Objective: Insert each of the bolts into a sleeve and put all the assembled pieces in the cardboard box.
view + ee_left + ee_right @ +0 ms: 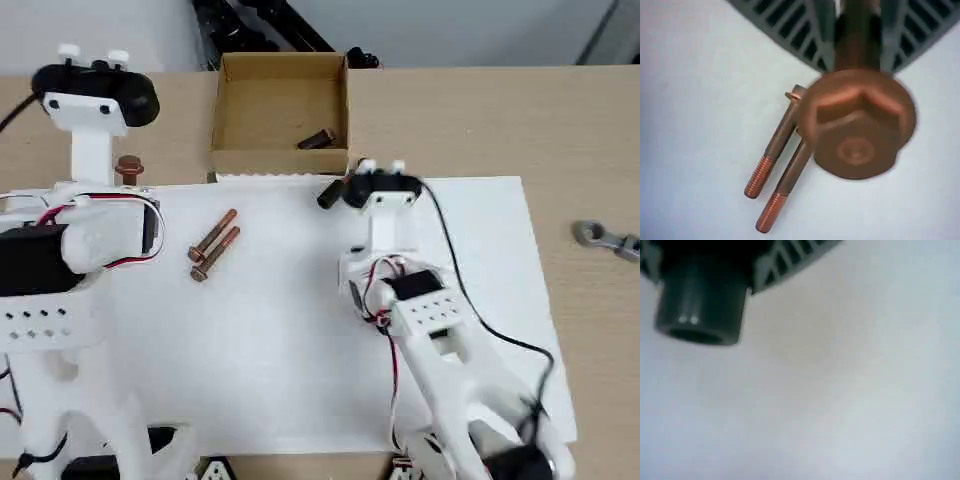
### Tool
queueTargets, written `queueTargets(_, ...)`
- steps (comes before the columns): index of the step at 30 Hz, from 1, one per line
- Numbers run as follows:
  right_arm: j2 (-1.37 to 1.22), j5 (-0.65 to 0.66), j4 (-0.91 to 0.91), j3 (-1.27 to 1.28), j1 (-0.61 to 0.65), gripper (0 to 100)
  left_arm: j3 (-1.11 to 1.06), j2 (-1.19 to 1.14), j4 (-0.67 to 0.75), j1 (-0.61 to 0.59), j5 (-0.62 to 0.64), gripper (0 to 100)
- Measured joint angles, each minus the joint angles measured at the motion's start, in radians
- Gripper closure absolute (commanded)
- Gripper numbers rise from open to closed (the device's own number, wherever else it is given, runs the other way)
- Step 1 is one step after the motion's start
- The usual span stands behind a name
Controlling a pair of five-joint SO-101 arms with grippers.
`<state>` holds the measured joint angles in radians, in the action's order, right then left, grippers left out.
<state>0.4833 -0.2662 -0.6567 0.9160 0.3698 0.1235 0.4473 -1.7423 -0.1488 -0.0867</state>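
The left gripper [858, 35] is clamped on a bolt [856, 125], the right gripper [705, 270] on a black sleeve [702, 307], not yet joined; two loose bolts [213, 245] lie on the mat [300, 330], one assembled piece [318, 139] rests in the cardboard box [280, 160]

**Box mouth free, corners crowded**

Cardboard box [280, 75] open on top; one assembled piece [318, 139] lies at its front right, the rest of its bottom free. Right claw [343, 191] with sleeve [330, 195] hangs just off the front right corner, left claw [857, 35] with bolt [856, 125] off the left. Two loose bolts [213, 243] lie between the arms.
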Motion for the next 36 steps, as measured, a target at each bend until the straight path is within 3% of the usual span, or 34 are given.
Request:
queueTargets(12, 0.700, 0.245, -0.146, 0.000, -0.009, 99.6, 0.000, 0.000, 0.046, 0.000, 0.003, 100)
queueTargets(20, 1.175, 0.330, -0.407, 0.058, -0.107, 99.6, -0.006, 0.000, 0.275, 0.009, 0.123, 100)
queueTargets(23, 1.221, 0.330, -0.393, 0.153, -0.114, 99.5, -0.048, 0.000, 0.367, 0.061, 0.181, 100)
queueTargets(27, 1.218, 0.339, -0.238, 0.279, -0.089, 99.7, -0.087, 0.000, 0.476, 0.160, 0.245, 100)
queueTargets(32, 1.069, 0.305, 0.009, 0.350, -0.038, 99.7, -0.121, 0.000, 0.586, 0.233, 0.293, 100)
queueTargets(36, 0.910, 0.285, 0.087, 0.311, 0.002, 99.7, -0.121, 0.000, 0.647, 0.267, 0.328, 100)
